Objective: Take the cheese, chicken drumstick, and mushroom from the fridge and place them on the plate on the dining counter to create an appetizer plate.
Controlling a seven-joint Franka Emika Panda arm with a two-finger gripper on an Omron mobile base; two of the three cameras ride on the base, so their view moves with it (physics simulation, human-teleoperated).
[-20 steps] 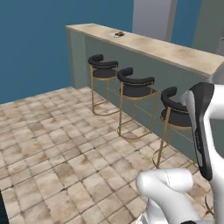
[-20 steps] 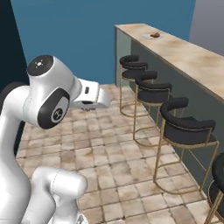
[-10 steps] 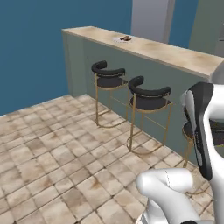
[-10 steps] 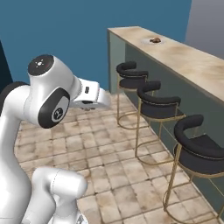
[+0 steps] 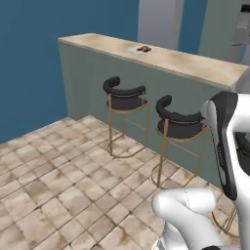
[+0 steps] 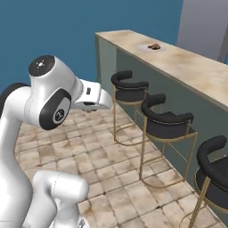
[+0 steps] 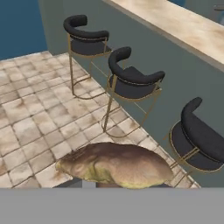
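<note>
A tan-brown lumpy piece, which looks like the mushroom (image 7: 116,164), fills the lower middle of the hand view, and my gripper (image 7: 117,183) is shut on it, fingertips hidden beneath it. In the right base view my hand (image 6: 94,99) hangs folded in close to the arm, above the tiled floor. The dining counter (image 5: 190,63) (image 6: 196,71) (image 7: 188,24) runs ahead, with the plate (image 5: 133,49) (image 6: 143,47) on its far end. A small orange-brown piece, apparently the chicken drumstick (image 5: 143,48) (image 6: 154,46), lies on the plate. The fridge's edge shows at the top right of the left base view; the cheese is out of view.
Black stools with gold legs (image 5: 124,97) (image 5: 178,124) (image 6: 167,124) (image 7: 131,83) line the counter's grey-green front between me and the top. Open tiled floor (image 5: 58,185) spreads to the left, ending at a blue wall (image 5: 39,58).
The whole scene has shifted in both base views, so the base has driven along the counter, nearer to the plate's end. My arm keeps the same folded pose and the gripper stays shut.
</note>
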